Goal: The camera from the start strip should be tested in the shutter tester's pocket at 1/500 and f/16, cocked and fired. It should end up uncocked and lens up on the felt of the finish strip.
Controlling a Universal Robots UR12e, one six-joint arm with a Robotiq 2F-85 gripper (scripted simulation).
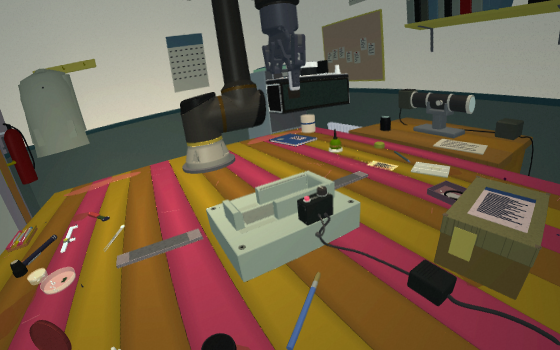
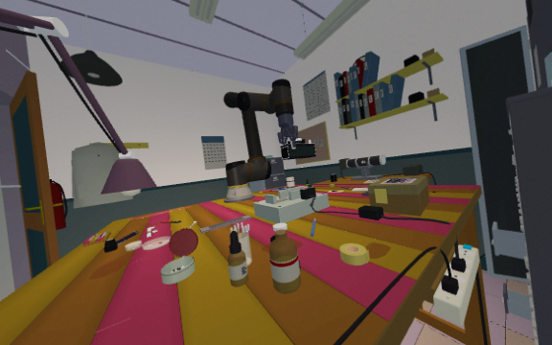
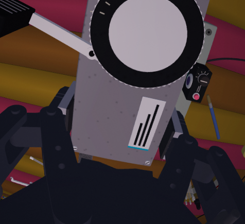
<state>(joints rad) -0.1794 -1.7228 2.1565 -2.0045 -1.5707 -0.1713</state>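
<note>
My gripper (image 1: 283,82) (image 2: 287,142) (image 3: 119,128) hangs high above the bench, behind and above the shutter tester, and it grips the camera (image 1: 309,92) (image 2: 299,150) (image 3: 133,82) by one end of its body. The camera is a dark box with a grey top plate. On the plate the wrist camera shows a large black dial (image 3: 147,33), a winding lever (image 3: 38,22) swung out to the left, and a barred label. The shutter tester (image 1: 281,222) (image 2: 291,203) is a pale green block with an open pocket (image 1: 289,197). A black control box (image 1: 315,207) (image 3: 197,85) with a knob and red button sits on its front.
Behind stand a side desk with a collimator (image 1: 439,107) and the arm's base (image 1: 208,150). Grey strips lie left (image 1: 159,248) and behind right (image 1: 351,179) of the tester. A cardboard box (image 1: 491,232), a power adapter (image 1: 431,282), a blue brush (image 1: 304,310) and small tools lie around.
</note>
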